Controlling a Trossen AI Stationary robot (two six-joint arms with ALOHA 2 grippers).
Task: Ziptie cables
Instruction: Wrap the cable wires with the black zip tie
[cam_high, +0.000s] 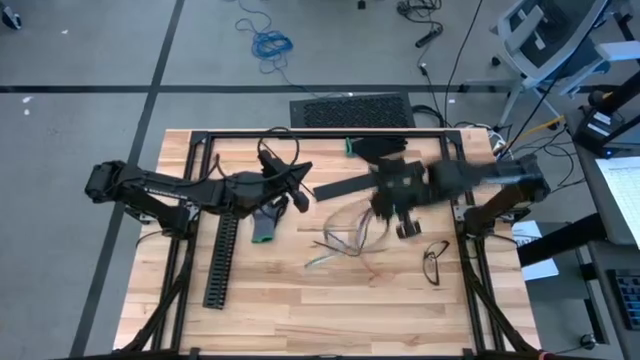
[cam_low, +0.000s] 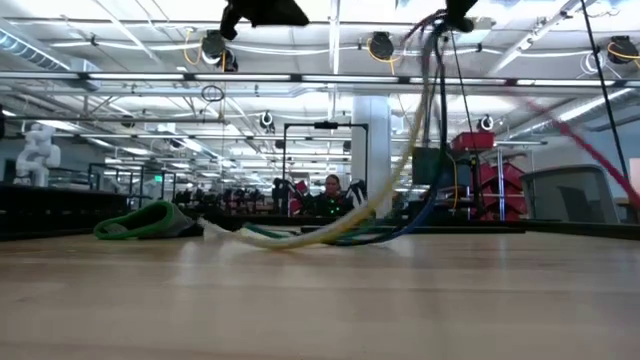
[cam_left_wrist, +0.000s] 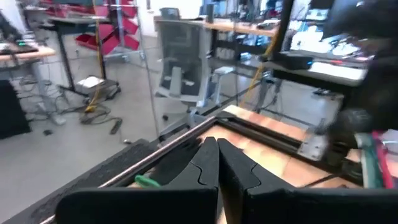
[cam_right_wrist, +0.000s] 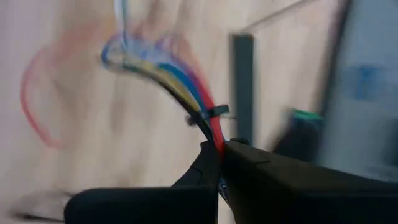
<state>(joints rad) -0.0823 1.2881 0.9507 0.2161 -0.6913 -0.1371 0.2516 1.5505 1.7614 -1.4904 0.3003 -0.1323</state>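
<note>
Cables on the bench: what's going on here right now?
The right gripper is shut on the cables, holding one end of the bundle up off the table while the rest trails onto the wood. A zip tie is already round the bundle just past the fingers. The left gripper is shut and empty, near the middle, to the right of the black slotted channel.

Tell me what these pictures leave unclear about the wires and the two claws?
- High view: the right gripper is smeared by motion, so its hold on the cables cannot be read there.
- Right wrist view: the cables' far loops are blurred; their clamped ends are hidden between the fingers.
- Low view: both grippers are cut off by the top edge.
- Left wrist view: the left gripper is shut, but anything between its fingers is too small to tell.
</note>
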